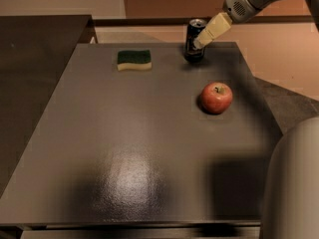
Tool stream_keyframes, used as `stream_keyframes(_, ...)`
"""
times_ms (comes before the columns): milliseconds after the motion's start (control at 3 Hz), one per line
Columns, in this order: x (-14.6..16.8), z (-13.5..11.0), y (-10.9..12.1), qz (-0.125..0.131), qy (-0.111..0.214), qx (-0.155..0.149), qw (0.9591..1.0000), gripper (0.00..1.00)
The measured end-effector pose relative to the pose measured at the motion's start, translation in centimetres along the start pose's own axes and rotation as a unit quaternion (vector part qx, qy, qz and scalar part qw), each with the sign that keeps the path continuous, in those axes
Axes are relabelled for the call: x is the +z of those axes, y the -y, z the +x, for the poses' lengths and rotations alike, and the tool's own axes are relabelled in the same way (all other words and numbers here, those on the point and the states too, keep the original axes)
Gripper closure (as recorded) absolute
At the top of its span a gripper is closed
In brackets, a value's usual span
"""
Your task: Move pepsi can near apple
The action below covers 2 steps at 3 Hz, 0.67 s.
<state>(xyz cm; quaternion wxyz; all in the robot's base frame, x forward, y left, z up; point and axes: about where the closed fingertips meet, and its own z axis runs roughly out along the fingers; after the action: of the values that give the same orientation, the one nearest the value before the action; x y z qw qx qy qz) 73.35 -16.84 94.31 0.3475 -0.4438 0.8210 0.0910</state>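
Here, the arm is slanting in from one o'clock, its gripper (200, 42) at the single pepsi can (190, 46), grasp impossible to tell. One apple (216, 97) and one sponge (134, 60) are sitting on the tabletop (124, 143).

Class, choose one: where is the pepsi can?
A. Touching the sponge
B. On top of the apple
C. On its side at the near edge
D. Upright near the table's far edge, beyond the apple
D: the pepsi can stands upright near the far edge of the table, apart from the apple, with the gripper at the can.
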Motion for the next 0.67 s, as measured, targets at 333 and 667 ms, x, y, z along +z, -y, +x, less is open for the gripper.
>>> stream_keyframes(333, 1.9, -0.3, 1.0, -0.002, 0.011, 0.017, 0.9998, 0.00)
stream_keyframes(667, 3.2, -0.7, 2.0, 0.000, 0.027, 0.032, 0.9991, 0.00)
